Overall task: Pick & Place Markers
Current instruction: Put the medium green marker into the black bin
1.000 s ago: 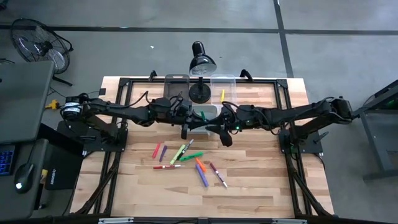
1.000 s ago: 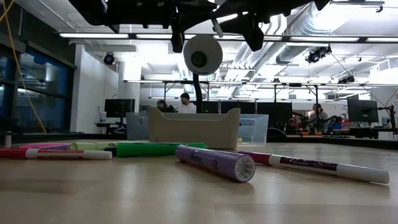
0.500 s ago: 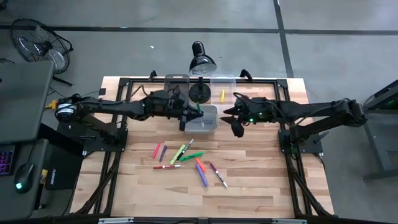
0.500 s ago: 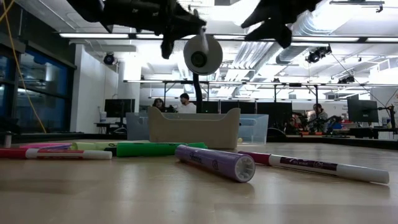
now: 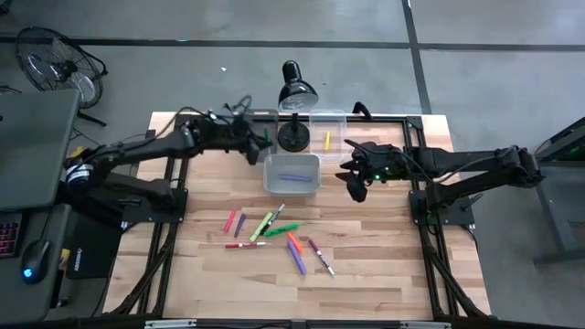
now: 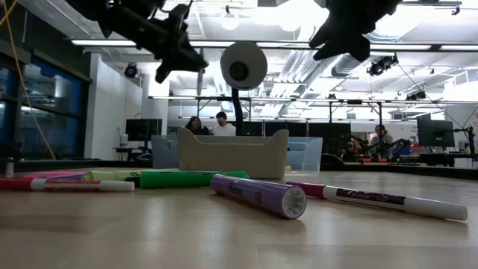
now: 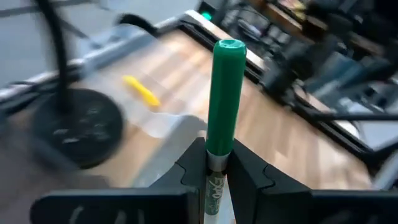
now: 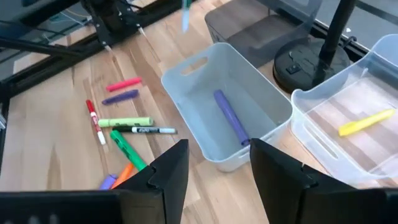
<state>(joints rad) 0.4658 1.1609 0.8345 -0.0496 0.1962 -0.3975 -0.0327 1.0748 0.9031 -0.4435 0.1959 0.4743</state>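
A green marker (image 7: 222,99), clamped upright in the left gripper (image 5: 259,144), has been carried from above the grey bin (image 5: 292,185) toward the bins behind it, where a deposit seems imminent. The right gripper (image 5: 353,187), jaws apart and empty, has been drawn back to the bin's right, a purple marker (image 8: 231,117) now lying in it. No writing can be read on any marker.

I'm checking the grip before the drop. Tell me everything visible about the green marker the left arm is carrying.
The green marker is a thin, plastic-looking pen with a dark green cap and a white barrel bearing dark print. It is pinched between the two dark fingers of the left end effector, which is shut on the barrel just below the cap; the capped end projects beyond the fingertips. Only the fingers touch it. In the high view it hangs above the table's far side, near the lamp base.
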